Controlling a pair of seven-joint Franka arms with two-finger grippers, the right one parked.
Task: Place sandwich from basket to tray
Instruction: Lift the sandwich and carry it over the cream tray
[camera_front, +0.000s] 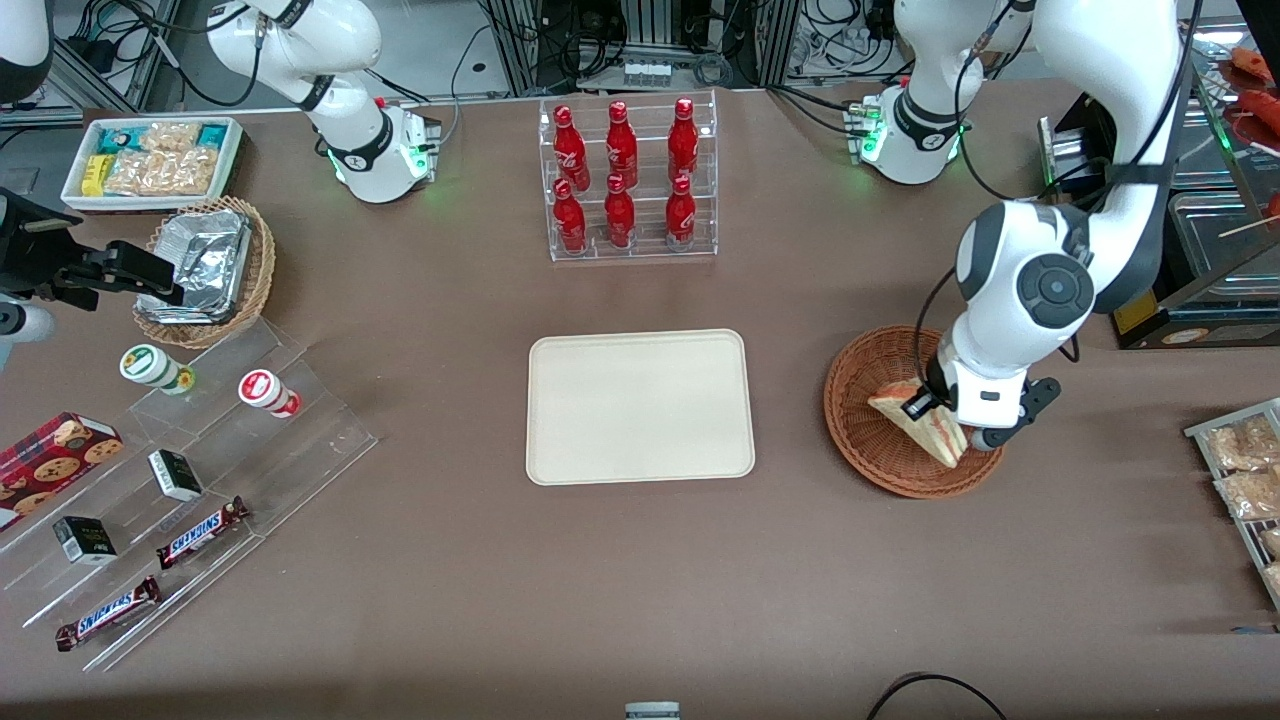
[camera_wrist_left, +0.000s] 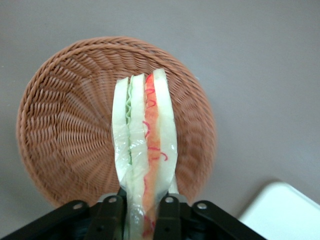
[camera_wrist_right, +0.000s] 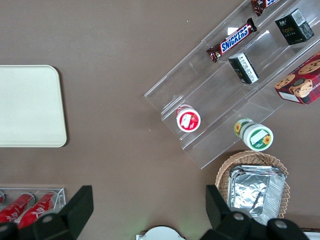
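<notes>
The left gripper (camera_wrist_left: 143, 212) is clamped on the sandwich (camera_wrist_left: 144, 150), its two black fingers (camera_wrist_left: 111, 215) pressing the wedge's wrapped bread faces. The sandwich hangs just above the reddish-brown wicker basket (camera_front: 860, 385). The cream tray (camera_front: 640, 406) lies bare beside the basket, toward the parked arm's end.

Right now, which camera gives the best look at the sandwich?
The left wrist view: the sandwich is in its lower middle, bread and filling layers clear, clamped by the end effector above the basket. The front view shows only a small wedge under the arm. The right wrist view misses it.
</notes>
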